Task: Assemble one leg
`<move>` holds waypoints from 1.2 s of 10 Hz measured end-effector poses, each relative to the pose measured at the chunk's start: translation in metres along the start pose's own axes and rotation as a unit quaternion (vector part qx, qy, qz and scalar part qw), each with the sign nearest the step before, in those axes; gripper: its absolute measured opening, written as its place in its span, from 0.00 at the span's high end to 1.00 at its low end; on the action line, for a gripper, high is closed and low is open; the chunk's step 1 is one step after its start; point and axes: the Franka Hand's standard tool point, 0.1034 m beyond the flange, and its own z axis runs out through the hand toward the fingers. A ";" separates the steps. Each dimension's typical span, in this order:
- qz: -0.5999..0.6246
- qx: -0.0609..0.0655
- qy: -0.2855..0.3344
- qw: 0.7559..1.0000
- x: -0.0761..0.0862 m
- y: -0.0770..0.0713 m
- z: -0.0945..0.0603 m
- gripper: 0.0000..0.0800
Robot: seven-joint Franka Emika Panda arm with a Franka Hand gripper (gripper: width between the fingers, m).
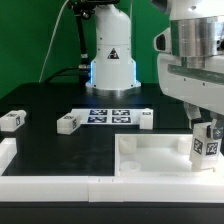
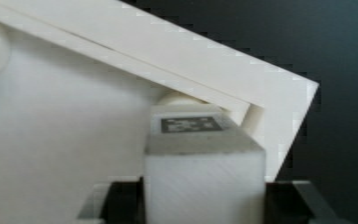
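Note:
My gripper (image 1: 205, 128) is shut on a leg (image 1: 205, 147), a small white block with a black-and-white tag, and holds it upright over the right corner of the large white tray-like part (image 1: 150, 157). In the wrist view the leg (image 2: 206, 160) runs up between my black fingers (image 2: 123, 200) and its tagged end touches or sits just under the tray's corner edge (image 2: 247, 90). Three more legs lie on the black table: one at the left (image 1: 11, 120), one left of the marker board (image 1: 68, 123), one right of it (image 1: 146, 119).
The marker board (image 1: 110, 116) lies flat in the middle of the table. The robot's white base (image 1: 110, 60) stands behind it. A white raised border (image 1: 50, 183) runs along the table's front and left edge.

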 end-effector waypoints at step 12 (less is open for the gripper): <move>-0.595 -0.027 -0.004 0.803 0.003 -0.001 0.001 0.19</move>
